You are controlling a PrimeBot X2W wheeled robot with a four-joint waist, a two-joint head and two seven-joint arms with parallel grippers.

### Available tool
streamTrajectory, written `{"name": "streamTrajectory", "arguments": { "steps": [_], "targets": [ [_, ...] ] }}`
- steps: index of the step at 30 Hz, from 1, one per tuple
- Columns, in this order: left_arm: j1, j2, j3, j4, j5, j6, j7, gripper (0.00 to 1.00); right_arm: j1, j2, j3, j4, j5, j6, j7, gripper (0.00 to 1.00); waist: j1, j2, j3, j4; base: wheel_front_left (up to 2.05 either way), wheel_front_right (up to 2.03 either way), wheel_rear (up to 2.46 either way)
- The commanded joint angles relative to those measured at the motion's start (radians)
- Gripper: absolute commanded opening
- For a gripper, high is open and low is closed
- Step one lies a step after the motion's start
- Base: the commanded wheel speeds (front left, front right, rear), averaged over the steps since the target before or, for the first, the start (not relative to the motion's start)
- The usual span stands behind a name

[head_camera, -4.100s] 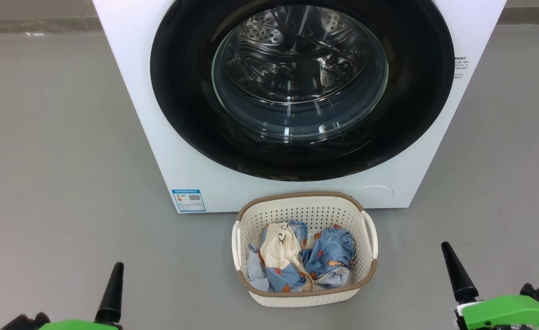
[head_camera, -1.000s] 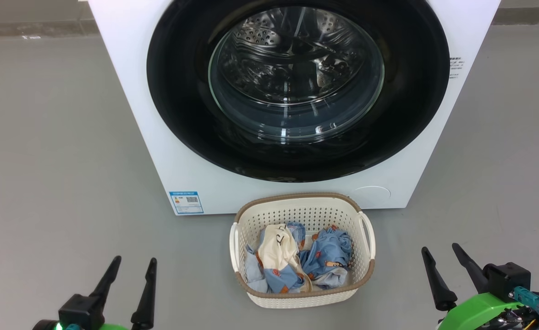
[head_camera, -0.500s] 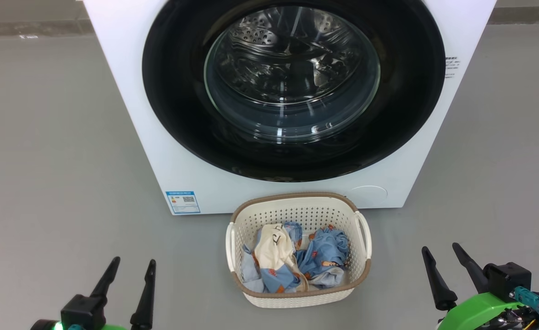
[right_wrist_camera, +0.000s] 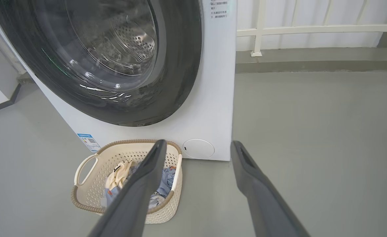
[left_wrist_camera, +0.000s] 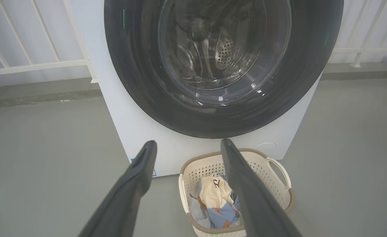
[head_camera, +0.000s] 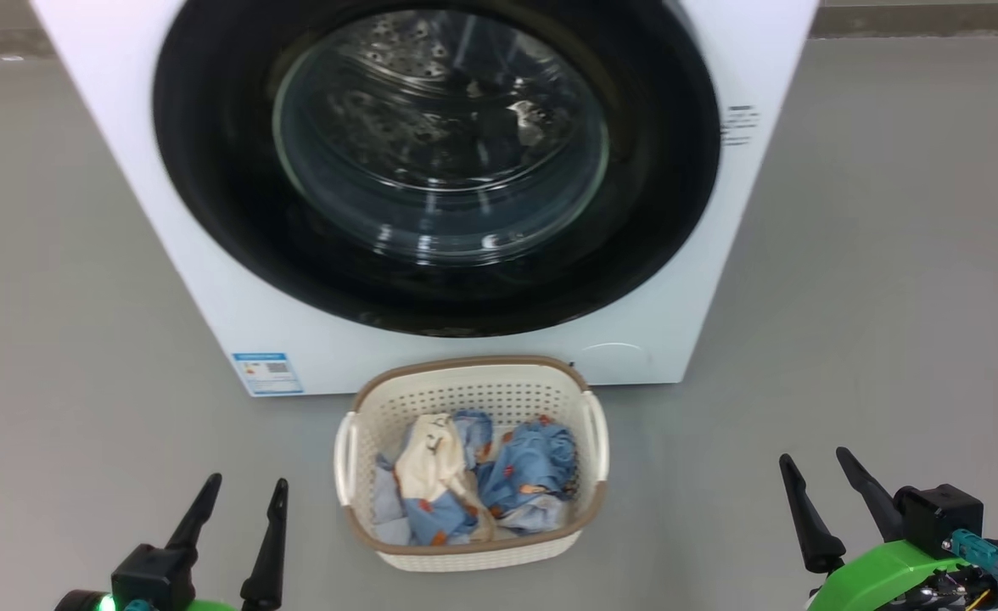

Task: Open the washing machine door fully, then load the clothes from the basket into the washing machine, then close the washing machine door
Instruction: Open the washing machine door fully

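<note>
my left claw [head_camera: 248, 480] sits low at the near left, its fingers spread wide with nothing between them. my right claw [head_camera: 814, 456] sits low at the near right the same way, wide and empty. both hang over bare grey floor [head_camera: 83, 424], well apart from everything i have to handle. between them, a little left of centre and farther out, the basket [head_camera: 465, 363] stands upright on the floor, just in front of the machine [head_camera: 338, 356]. the clothes [head_camera: 465, 484] are all in it as far as i can see: a crumpled heap of blue pieces with one cream piece on its left side, none hanging over the rim. behind the basket the door [head_camera: 210, 170] lies flush against the machine's front all round, and through it i see the drum [head_camera: 397, 51] with no cloth inside that i can make out. so i judge nothing of the job is done: the door is shut and the load is unmoved. everything is left to do: swing the door fully open, carry the clothes across into the drum, then shut the door. which edge of the door to pull from i cannot tell.
</note>
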Motion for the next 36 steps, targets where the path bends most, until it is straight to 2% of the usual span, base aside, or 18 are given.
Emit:
{"name": "streamTrajectory", "arguments": {
  "steps": [1, 16, 34, 35, 36],
  "targets": [
    [-0.033, 0.014, 0.035, -0.028, 0.011, -0.003, -0.008, 1.00, -0.030, -0.011, 0.023, -0.025, -0.005, 0.002, -0.013, 1.00, 0.0000, 0.0000, 0.000, -0.001, 1.23, 1.23, -2.46],
    [-0.028, 0.007, 0.047, -0.047, -0.014, -0.003, -0.008, 1.00, -0.028, -0.013, 0.024, -0.026, -0.002, 0.002, -0.013, 1.00, 0.0000, 0.0000, -0.008, -0.004, 1.05, 1.05, -2.10],
    [-0.028, 0.003, 0.032, -0.045, -0.024, -0.003, -0.008, 1.00, -0.035, 0.002, 0.015, -0.038, 0.032, 0.002, -0.013, 1.00, 0.0000, 0.0000, -0.002, -0.004, 0.14, 0.14, -0.28],
    [-0.028, 0.002, 0.031, -0.045, -0.026, -0.003, -0.008, 1.00, -0.038, 0.007, 0.014, -0.040, 0.047, 0.002, -0.013, 0.96, 0.0000, 0.0000, -0.001, -0.003, 0.00, 0.00, 0.00],
    [-0.028, 0.001, 0.030, -0.044, -0.029, -0.003, -0.008, 1.00, -0.041, 0.012, 0.013, -0.042, 0.066, 0.002, -0.013, 0.39, 0.0000, 0.0000, -0.001, -0.002, 0.00, 0.00, 0.00]
  ]
}}
